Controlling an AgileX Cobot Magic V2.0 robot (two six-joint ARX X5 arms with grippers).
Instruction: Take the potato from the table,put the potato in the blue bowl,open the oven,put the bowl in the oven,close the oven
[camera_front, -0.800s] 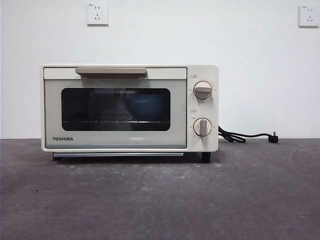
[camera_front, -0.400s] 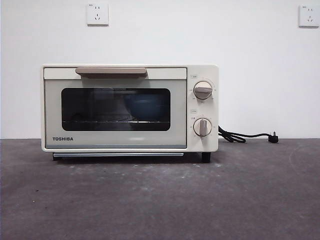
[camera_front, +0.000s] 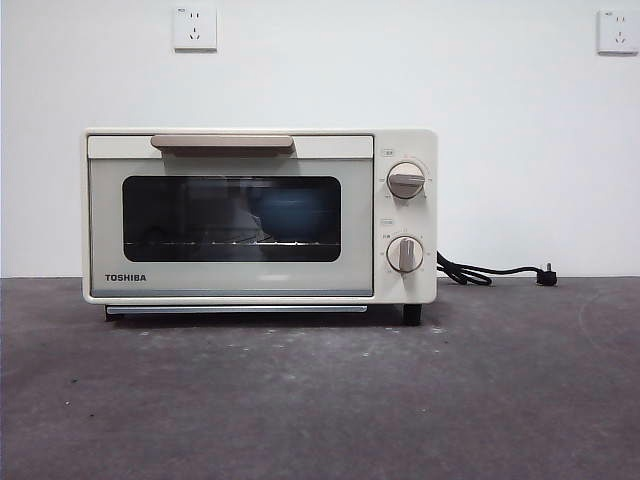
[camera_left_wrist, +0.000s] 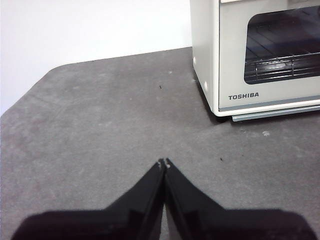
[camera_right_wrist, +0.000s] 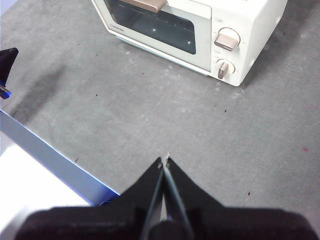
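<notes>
While the oven (camera_front: 258, 217) sits door-closed, my left hand (camera_left_wrist: 164, 163) and right hand (camera_right_wrist: 164, 161) hover pinched together, empty, above the worktop (camera_front: 400, 400).

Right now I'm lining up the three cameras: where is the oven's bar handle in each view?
Front view: the handle runs along the top of the oven door.
Left wrist view: cut off, not in it.
Right wrist view: handle at the picture's edge, partly cropped.
Shared landmark: the TOSHIBA lettering on the door.

Front cam: we look level at the oven (camera_front: 258, 216), close. Left wrist: low, near its corner (camera_left_wrist: 215, 107). Right wrist: high, farther. All share it.
</notes>
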